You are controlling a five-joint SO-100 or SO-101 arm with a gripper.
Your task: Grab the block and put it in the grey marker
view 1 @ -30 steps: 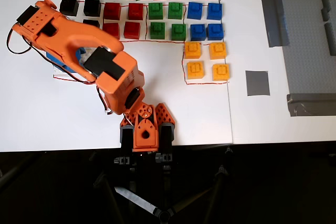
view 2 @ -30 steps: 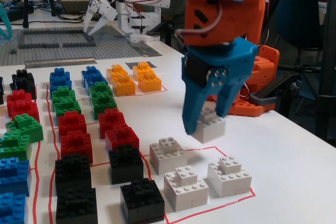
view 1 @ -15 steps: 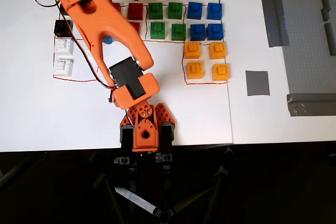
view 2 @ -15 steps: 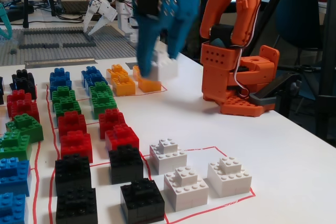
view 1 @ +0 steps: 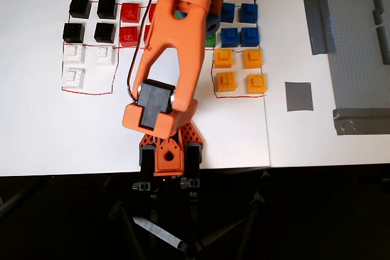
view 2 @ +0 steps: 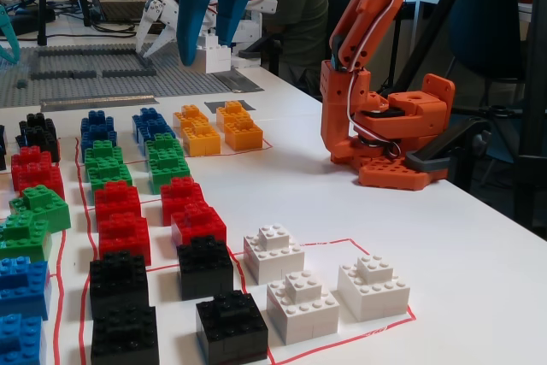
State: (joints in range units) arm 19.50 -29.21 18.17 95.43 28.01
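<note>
In the fixed view my blue gripper [view 2: 205, 50] hangs high over the brick rows, shut on the white block [view 2: 215, 57]. The block is in the air, above the brick rows [view 2: 218, 130]. From overhead, my orange arm [view 1: 180, 47] stretches up over the brick rows and covers the gripper and the block. The grey marker [view 1: 298, 96] is a flat square patch on the white table, right of the orange-yellow bricks [view 1: 240, 70], with nothing on it.
Three white bricks [view 1: 85, 64] lie inside a red outline at the left. Rows of black, red, green and blue bricks fill the back. Long grey tape strips [view 1: 318, 22] and a grey baseplate [view 1: 359, 41] lie at the right. A white robot arm [view 2: 214, 6] stands behind.
My gripper has lifted the white block from above the white bricks and swung it across the rows, rightward in the overhead view, away toward the far end in the fixed view.
</note>
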